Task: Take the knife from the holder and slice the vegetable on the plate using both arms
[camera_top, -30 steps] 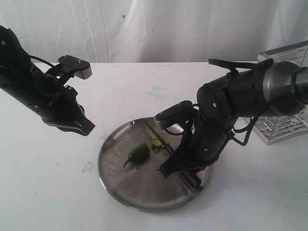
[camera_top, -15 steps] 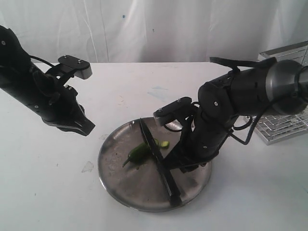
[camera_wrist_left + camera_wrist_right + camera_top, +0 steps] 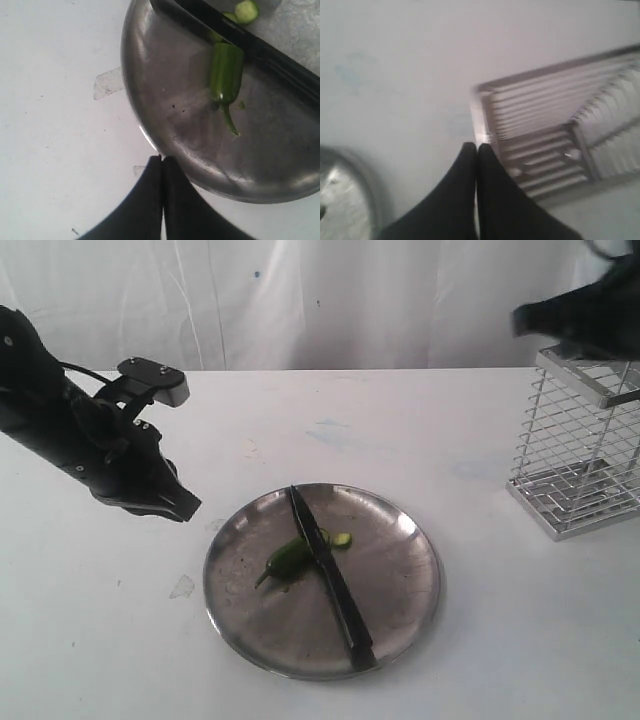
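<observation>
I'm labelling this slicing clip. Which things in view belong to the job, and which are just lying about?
Job: knife lying across the plate; green chili and its cut slice; wire holder; left gripper and right gripper, both shut and empty.
Lying about: clear scrap on the white table; bluish smear.

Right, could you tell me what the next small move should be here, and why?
Probably ease the left hand back from the plate. A cut slice lies apart from the pepper, the knife lies loose across the plate, and the right hand is shut, up by the holder. The left hand is shut on nothing, so the slicing looks finished.
</observation>
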